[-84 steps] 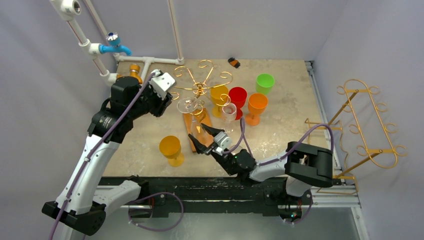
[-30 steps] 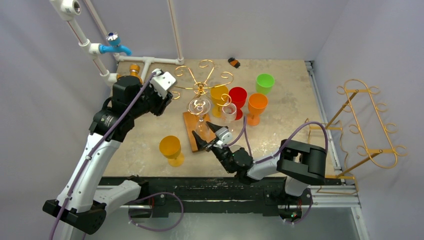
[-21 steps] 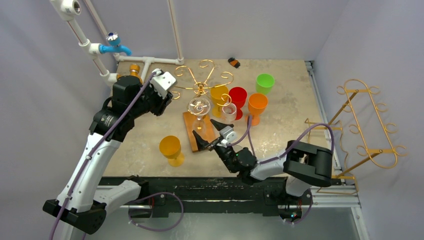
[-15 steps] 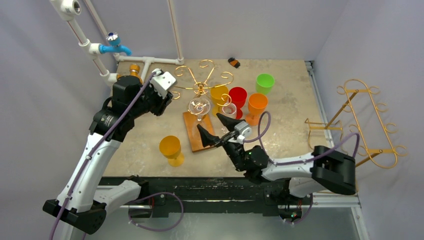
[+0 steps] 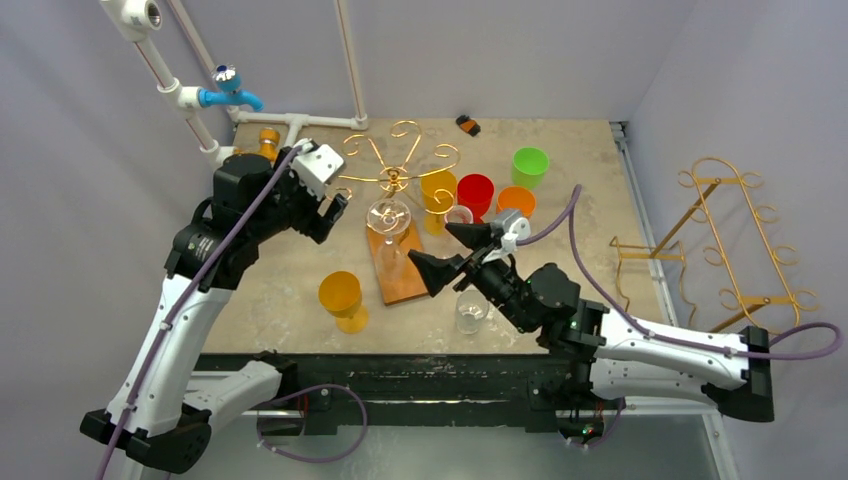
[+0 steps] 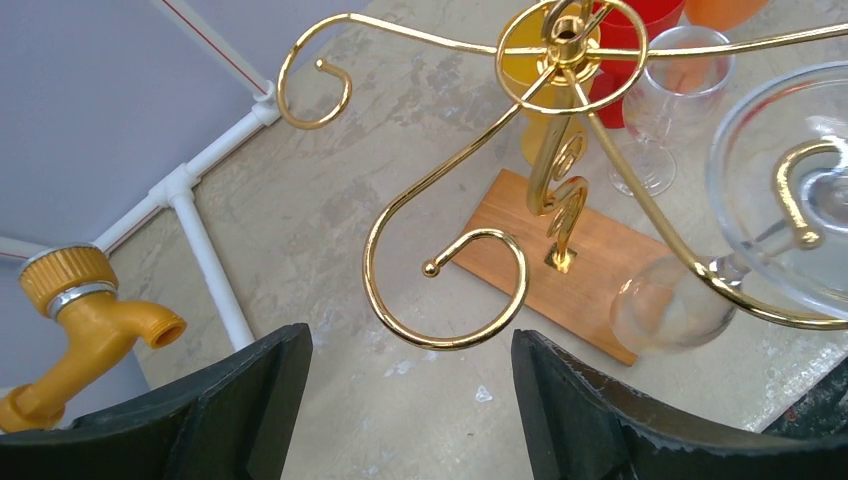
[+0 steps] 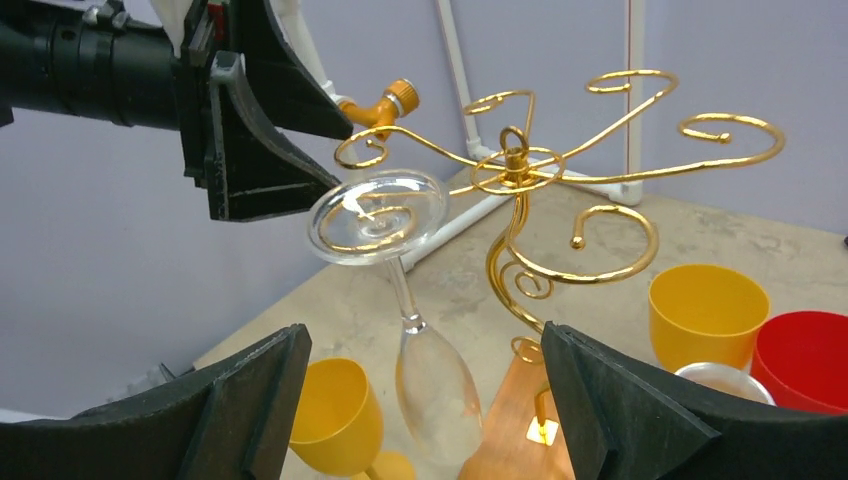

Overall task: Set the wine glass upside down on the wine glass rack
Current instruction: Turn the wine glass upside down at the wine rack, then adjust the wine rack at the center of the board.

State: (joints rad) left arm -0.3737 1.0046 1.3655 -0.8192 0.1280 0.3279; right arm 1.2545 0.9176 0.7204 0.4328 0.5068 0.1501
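Observation:
The clear wine glass hangs upside down on the gold wine glass rack [image 5: 396, 178]. Its foot [image 5: 388, 215] rests in a curled arm and its bowl [image 5: 392, 262] hangs above the rack's wooden base [image 5: 405, 285]. My right gripper [image 5: 432, 248] is open and empty, just right of the bowl, not touching it. In the right wrist view the bowl [image 7: 435, 390] hangs between and beyond the open right gripper [image 7: 422, 335]. My left gripper [image 5: 335, 205] is open and empty, left of the rack. In the left wrist view the left gripper [image 6: 410, 400] faces an empty curl [image 6: 450, 290].
A yellow goblet [image 5: 341, 297] stands front left and a clear glass [image 5: 470, 312] front centre. Yellow [image 5: 437, 190], red [image 5: 475, 190], orange [image 5: 515, 200] and green [image 5: 530, 163] cups and another clear glass [image 5: 458, 215] stand behind the right gripper. White pipes with taps [image 5: 232, 90] run back left. A second gold rack [image 5: 735, 250] stands right.
My right gripper has drawn back to the right and risen, away from the glass's bowl. The glass stays hanging on the rack. My left gripper has hardly moved.

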